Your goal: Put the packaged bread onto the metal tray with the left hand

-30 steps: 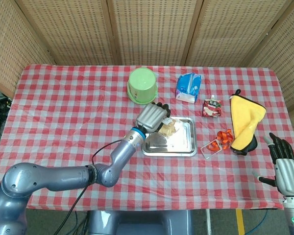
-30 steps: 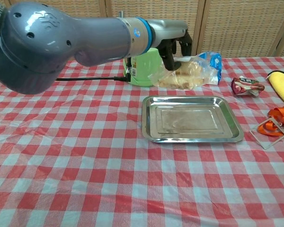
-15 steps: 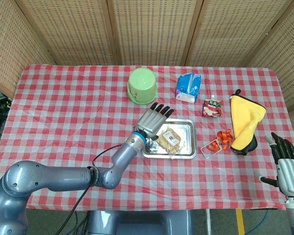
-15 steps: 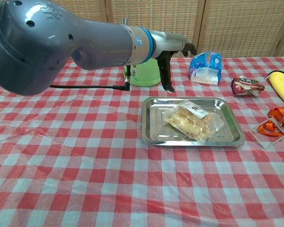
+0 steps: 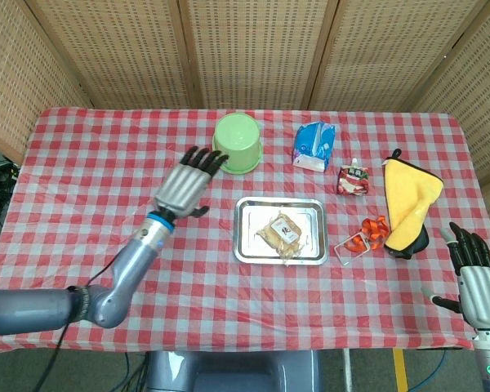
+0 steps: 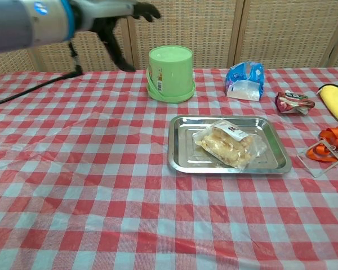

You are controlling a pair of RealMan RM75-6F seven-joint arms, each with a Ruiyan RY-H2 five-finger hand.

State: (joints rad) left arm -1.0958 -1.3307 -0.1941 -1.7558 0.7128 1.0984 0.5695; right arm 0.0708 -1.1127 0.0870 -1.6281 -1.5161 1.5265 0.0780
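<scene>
The packaged bread (image 5: 282, 233) (image 6: 230, 144), a clear bag of pale rolls with a small label, lies flat in the metal tray (image 5: 247, 242) (image 6: 183, 152) at the table's middle. My left hand (image 5: 188, 183) (image 6: 115, 22) hovers well left of the tray, beside the green bucket, fingers spread and holding nothing. My right hand (image 5: 474, 279) hangs off the table's front right corner, fingers apart and empty.
An upturned green bucket (image 5: 237, 142) (image 6: 170, 73) stands behind the tray. A blue-and-white packet (image 5: 314, 144) (image 6: 245, 81), a red snack pouch (image 5: 353, 179) (image 6: 293, 102), an orange ribbon (image 5: 371, 232) (image 6: 328, 145) and a yellow cloth (image 5: 410, 201) lie to the right.
My left hand let the bread drop into the tray, then opened and swung back and left, away from the tray to beside the bucket. The right hand stayed put.
</scene>
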